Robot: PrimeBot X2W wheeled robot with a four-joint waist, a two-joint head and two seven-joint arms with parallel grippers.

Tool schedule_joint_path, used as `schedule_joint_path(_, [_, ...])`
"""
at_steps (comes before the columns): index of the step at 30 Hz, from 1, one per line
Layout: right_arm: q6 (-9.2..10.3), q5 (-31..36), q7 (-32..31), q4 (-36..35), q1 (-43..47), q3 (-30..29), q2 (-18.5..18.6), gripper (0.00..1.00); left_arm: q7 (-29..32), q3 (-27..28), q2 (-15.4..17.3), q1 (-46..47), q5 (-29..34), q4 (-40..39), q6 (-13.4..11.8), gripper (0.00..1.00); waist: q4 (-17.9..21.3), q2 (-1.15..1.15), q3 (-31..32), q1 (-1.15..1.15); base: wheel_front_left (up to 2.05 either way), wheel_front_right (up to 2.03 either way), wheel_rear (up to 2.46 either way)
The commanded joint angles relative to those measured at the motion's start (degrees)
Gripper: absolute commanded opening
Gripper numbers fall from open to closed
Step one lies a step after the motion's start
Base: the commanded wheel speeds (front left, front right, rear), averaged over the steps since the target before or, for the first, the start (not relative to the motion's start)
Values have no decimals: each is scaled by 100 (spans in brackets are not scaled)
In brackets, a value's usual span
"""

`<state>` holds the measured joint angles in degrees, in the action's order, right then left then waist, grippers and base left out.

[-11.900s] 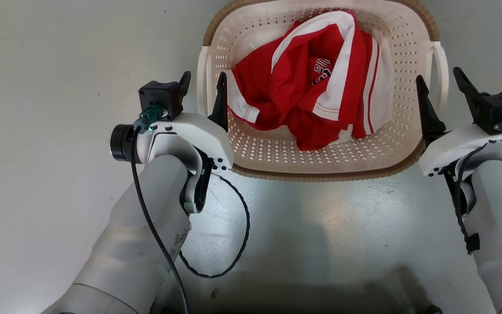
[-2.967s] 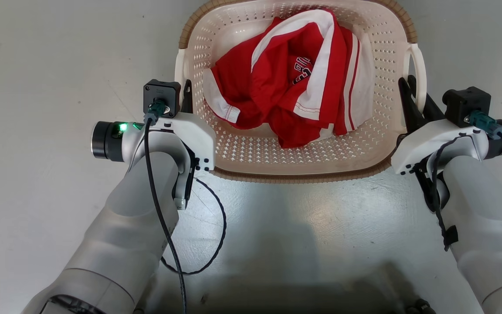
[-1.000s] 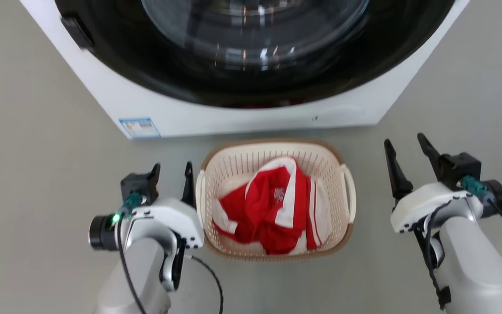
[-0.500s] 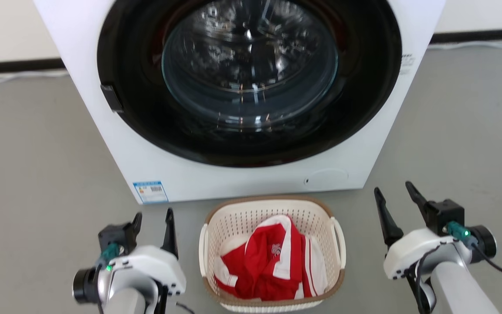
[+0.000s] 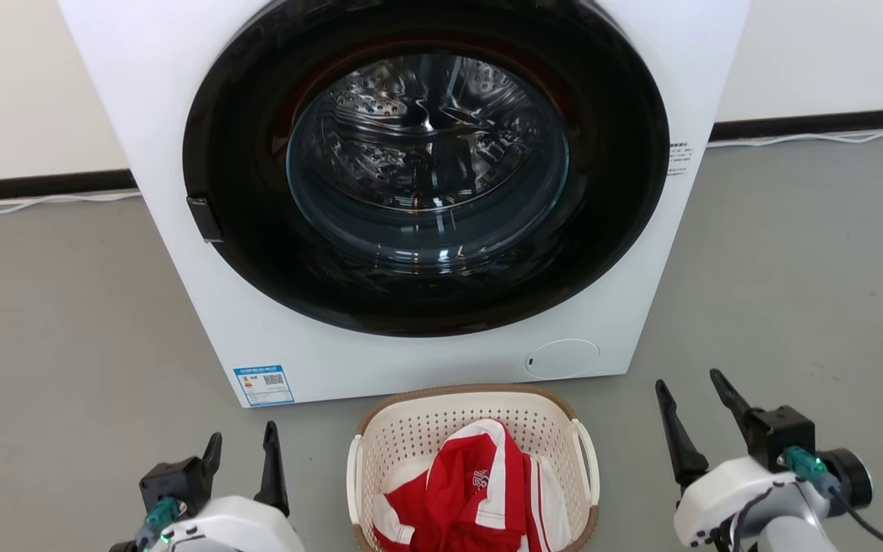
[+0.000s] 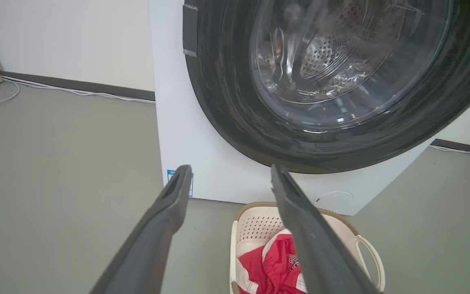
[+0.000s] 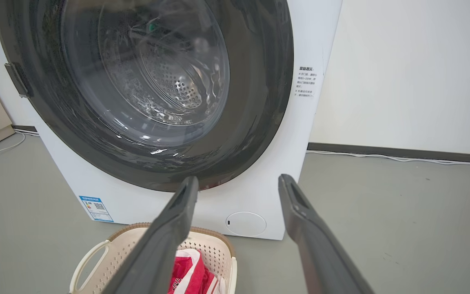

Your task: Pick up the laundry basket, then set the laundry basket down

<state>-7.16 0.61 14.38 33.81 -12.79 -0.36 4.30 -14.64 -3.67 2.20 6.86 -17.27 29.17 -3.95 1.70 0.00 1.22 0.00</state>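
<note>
While my left gripper and right gripper hover spread wide, holding nothing, I see the laundry basket on the floor between them, apart from both, red-and-white shirt inside; just behind it stands the white washer, by the wall.

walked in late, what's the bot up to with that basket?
Nothing is being held right now. The laundry basket sits on the floor right in front of the washer, with a red and white shirt inside. The left gripper and right gripper hang open on either side of it, clear of the handles. It looks like the basket has been set down.
</note>
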Motion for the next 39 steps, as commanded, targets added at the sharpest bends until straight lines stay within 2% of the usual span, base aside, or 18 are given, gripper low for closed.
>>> schedule_joint_path(1, [-33,34,62,-215,19,98,-27,100,-36,195,69,13,-21,-242,14,100,8,0,47,0,0,0,0])
schedule_joint_path(11, [-33,30,62,-575,416,1,-78,100,-36,352,68,-430,-134,-810,-62,100,26,0,207,0,0,0,0])
schedule_joint_path(19, [-33,74,62,-678,495,-14,-104,100,-36,383,68,-557,-135,-970,-96,100,-6,0,235,0,0,0,0])
schedule_joint_path(20, [0,8,0,-520,588,-137,-110,0,1,193,8,-674,-93,-812,-57,0,-5,0,235,0,0,0,0])
schedule_joint_path(28, [7,-182,-88,-250,750,-183,-151,0,71,210,-44,-814,-240,-499,-32,0,-10,0,230,1,0,0,0])
schedule_joint_path(32, [6,-483,-169,-306,747,-207,-151,0,142,239,-40,-795,-478,-538,6,0,-15,0,230,13,0,0,0])
schedule_joint_path(39, [3,-1012,-258,-427,764,-203,-151,0,246,272,-34,-761,-894,-605,73,0,-24,0,197,1,0,0,0])
